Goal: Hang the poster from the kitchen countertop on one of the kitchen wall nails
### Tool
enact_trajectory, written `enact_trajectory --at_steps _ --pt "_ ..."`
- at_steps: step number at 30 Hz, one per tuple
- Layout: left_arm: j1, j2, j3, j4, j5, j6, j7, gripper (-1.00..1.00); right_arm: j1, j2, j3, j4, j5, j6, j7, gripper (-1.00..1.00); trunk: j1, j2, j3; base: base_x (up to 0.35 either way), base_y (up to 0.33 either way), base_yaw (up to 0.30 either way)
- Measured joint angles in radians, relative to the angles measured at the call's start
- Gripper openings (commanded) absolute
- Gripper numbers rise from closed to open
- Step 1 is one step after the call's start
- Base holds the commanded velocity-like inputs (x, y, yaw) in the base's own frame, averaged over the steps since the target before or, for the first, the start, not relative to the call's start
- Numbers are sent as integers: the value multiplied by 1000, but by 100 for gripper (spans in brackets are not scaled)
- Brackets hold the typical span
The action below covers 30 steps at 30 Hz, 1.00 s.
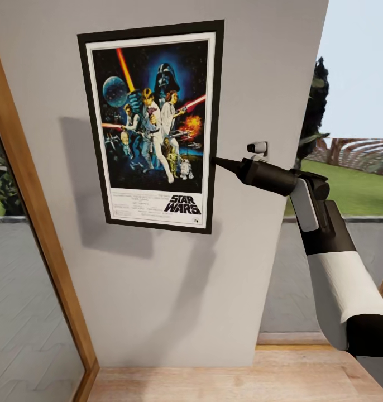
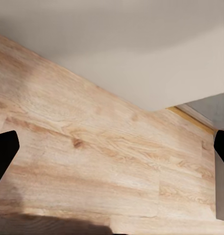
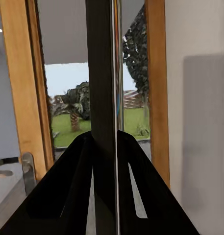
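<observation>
Straight ahead of the right claw (image 1: 218, 162), the poster (image 1: 152, 125) was pinched by its right edge, long axis upright in front of the wall (image 1: 158, 290); the left claw (image 2: 112, 147) was spread wide, empty, floorward.

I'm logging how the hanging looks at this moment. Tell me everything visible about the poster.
The poster is a tall rectangle with a thin black frame and white inner border around dark blue space art with colourful figures; "STAR WARS" is printed near its bottom. It is held out in front of the pale grey wall, slightly tilted, casting a soft shadow. The right gripper pinches its right edge; in the right wrist view the frame runs edge-on between the two fingers.
</observation>
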Motion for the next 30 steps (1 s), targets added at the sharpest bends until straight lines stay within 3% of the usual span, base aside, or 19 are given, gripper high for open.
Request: enact_trajectory --at_steps 7,20,30 --pt "0 0 0 0 0 0 0 100 0 0 0 0 0 0 0 -100 0 0 0 206 0 0" --pt "0 -1 0 0 0 0 1 100 0 -2 0 0 0 0 0 -100 0 0 0 30 0 0" --pt "0 0 0 0 0 0 1 100 0 -2 0 0 -1 0 0 -100 0 0 0 207 0 0"
